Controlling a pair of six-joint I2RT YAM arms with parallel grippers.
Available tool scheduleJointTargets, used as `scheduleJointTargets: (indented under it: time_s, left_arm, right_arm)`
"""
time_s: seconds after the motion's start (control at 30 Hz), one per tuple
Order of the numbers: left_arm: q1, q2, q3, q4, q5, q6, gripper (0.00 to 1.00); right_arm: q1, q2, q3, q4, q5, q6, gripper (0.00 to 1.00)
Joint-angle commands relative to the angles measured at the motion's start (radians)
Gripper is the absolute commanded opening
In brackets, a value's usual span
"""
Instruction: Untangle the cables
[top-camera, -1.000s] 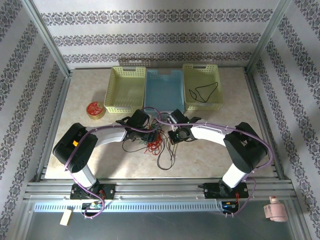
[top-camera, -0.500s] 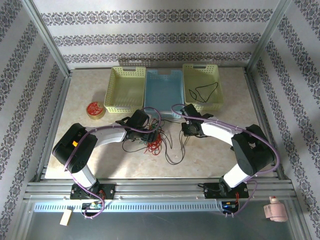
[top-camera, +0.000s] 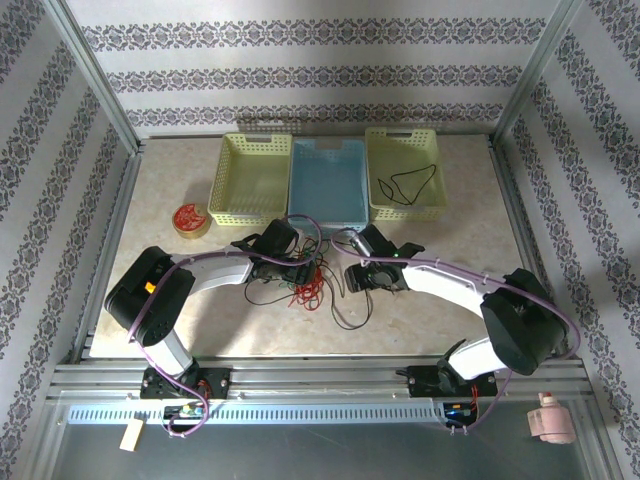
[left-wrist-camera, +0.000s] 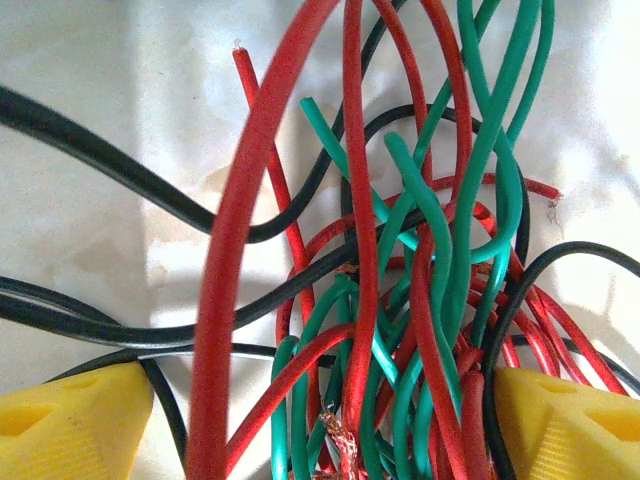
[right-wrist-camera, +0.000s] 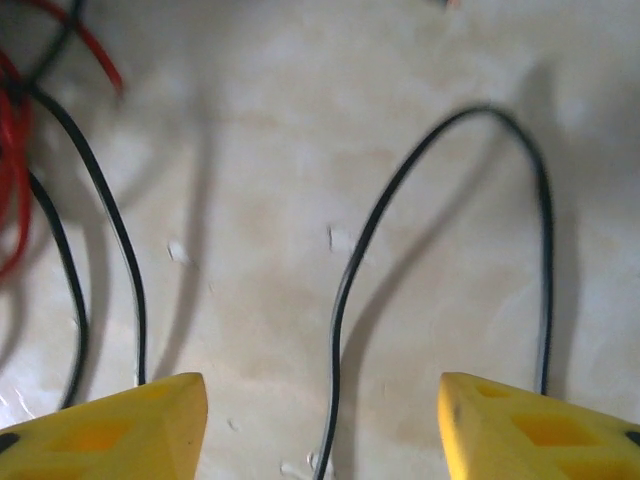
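— What's nearby?
— Baskets (top-camera: 256, 142) beyond the fingers, a round disc (top-camera: 190, 218) off left.
— And the cables (left-wrist-camera: 400, 300)?
— Tangled between the spread left fingers (left-wrist-camera: 70, 420). A black loop (right-wrist-camera: 344, 275) lies on the bench (right-wrist-camera: 270, 150) between the spread right fingers (right-wrist-camera: 110, 425).

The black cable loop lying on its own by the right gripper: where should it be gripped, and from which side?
Probably the black cable loop, on its leg nearer the red and green tangle, from straight above. That leg runs alone over bare table between the right gripper's open fingers, so they would close on one strand.
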Motion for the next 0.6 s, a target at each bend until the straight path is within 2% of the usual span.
scheduleJointTargets:
  time_s: [0.0,0.03,0.13,0.37,0.57]
  left_arm:
    - [-0.008,0.018,-0.01,-0.054,-0.024,0.023,0.89]
    - [-0.008,0.018,-0.01,-0.056,-0.021,0.026,0.89]
    - [-0.008,0.023,-0.007,-0.056,-0.018,0.03,0.91]
    - [-0.008,0.032,-0.004,-0.058,-0.008,0.031,0.97]
    - [-0.014,0.031,-0.009,-0.054,-0.008,0.031,1.0]
  right_arm:
    - [0.014,-0.021,-0.032,-0.049,-0.12,-0.017,0.76]
    - [0.019,-0.019,-0.035,-0.051,-0.155,-0.024,0.83]
    - [0.034,0.001,-0.037,-0.053,-0.183,-0.027,0.9]
    - [0.129,0.083,0.011,-0.06,-0.213,-0.078,0.93]
    - [0.182,0.184,0.092,-0.138,-0.143,-0.101,0.94]
